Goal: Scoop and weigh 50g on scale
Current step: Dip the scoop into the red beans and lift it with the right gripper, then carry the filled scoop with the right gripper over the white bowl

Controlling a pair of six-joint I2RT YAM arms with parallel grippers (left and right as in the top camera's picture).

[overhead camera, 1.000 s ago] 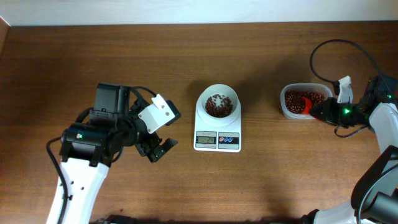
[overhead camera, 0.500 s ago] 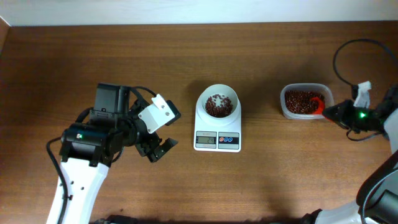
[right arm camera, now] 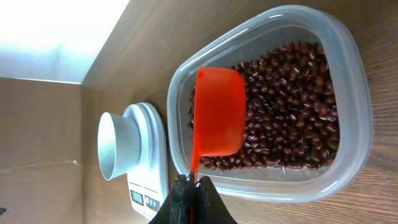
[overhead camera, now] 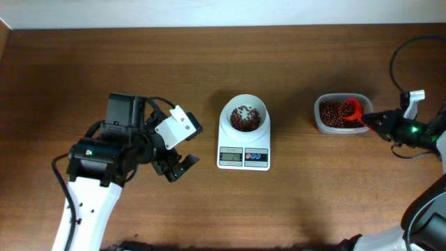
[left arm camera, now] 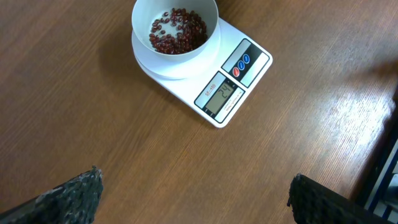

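Note:
The white scale (overhead camera: 244,155) stands mid-table, its round bowl (overhead camera: 244,115) holding a layer of red beans. The left wrist view shows the scale (left arm camera: 231,87) and the bowl (left arm camera: 175,31) ahead, with digits on the display. My right gripper (overhead camera: 369,120) is shut on the handle of a red scoop (overhead camera: 350,109). The scoop hangs over the clear tub (overhead camera: 320,104) of beans. In the right wrist view the scoop (right arm camera: 217,112) hovers above the beans, gripper (right arm camera: 189,183) clamped on its handle; its contents are hidden. My left gripper (overhead camera: 180,157) (left arm camera: 194,177) stands open over bare wood, left of the scale.
The tub (right arm camera: 348,37) sits right of the scale (right arm camera: 146,180), near the table's right edge. A black cable (overhead camera: 394,59) loops above the right arm. The left arm's bulky body (overhead camera: 104,150) takes up the table's left side.
My right arm has drawn back to the right, and the scoop has come up out of the beans. The left arm has not moved.

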